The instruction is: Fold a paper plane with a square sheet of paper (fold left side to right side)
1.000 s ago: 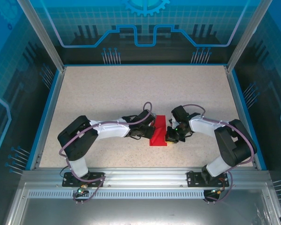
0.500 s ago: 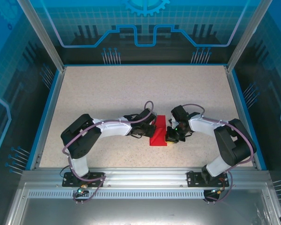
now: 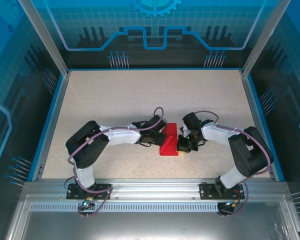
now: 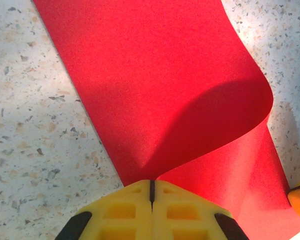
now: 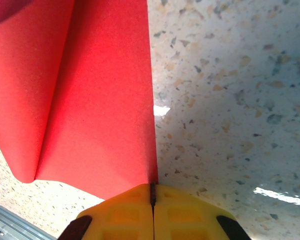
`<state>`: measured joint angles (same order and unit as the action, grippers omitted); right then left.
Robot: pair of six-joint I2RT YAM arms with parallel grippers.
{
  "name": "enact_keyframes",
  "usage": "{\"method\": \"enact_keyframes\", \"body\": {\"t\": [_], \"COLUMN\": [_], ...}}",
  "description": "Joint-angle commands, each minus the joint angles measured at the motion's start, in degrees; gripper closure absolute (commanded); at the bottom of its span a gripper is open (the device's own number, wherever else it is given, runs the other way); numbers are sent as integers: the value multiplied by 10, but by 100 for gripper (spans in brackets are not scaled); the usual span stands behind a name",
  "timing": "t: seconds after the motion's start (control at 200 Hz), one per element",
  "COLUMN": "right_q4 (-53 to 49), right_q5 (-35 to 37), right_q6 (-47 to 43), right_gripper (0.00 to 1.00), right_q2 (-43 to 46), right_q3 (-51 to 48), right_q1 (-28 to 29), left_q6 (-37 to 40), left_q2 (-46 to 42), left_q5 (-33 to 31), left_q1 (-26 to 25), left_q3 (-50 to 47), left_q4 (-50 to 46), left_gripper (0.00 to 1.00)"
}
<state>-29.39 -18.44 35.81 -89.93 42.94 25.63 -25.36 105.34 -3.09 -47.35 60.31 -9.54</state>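
Observation:
The square sheet of paper (image 3: pixel 169 141) is bright red and lies mid-table, bent over on itself. Its upper layer (image 4: pixel 160 85) rises off the table and curls round in a soft loop at the right. My left gripper (image 4: pixel 151 186) is shut, and that raised layer runs straight into its closed yellow tips; from above, the left gripper (image 3: pixel 160 133) sits at the sheet's left side. My right gripper (image 5: pixel 152 189) is shut at the sheet's near right corner, the paper (image 5: pixel 100 100) edge ending in its seam. In the top view the right gripper (image 3: pixel 182 146) sits at the sheet's lower right.
Speckled tabletop (image 3: pixel 115 100) stretches behind and to both sides of the sheet. A blue rim (image 3: pixel 50 125) and clear walls bound it. The metal rail (image 3: pixel 150 192) carrying both arm bases runs along the near edge.
The left arm's elbow has edged slightly rightward toward the sheet. The sheet and the right arm have hardly moved.

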Motion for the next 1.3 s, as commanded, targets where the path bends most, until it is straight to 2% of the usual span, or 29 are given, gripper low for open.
{"method": "enact_keyframes", "body": {"t": [0.0, 0.385, 0.485, 0.715, 0.915, 1.295], "right_q4": [-30, -26, 0, 133, 212, 220], "right_q5": [9, 3, -21, -116, -155, -151], "right_q6": [-10, -12, -8, 50, 91, 84], "right_gripper": [94, 93, 93, 92, 92, 92], "right_q2": [-11, -11, 6, 84, 59, -3], "right_q3": [11, 11, 4, -44, -43, -4], "right_q1": [9, 8, 0, -44, -43, -28], "left_q6": [11, 13, 12, 13, 13, 12], "left_q2": [15, 24, 25, 22, 25, 29], "left_q5": [8, 9, 11, 15, 19, 19], "left_q1": [6, 6, 6, 6, 5, 5], "left_q3": [17, 18, 14, 7, 4, 4], "left_q4": [4, 1, 4, 6, 11, 13], "left_gripper": [100, 100, 100, 100, 100, 100]}}
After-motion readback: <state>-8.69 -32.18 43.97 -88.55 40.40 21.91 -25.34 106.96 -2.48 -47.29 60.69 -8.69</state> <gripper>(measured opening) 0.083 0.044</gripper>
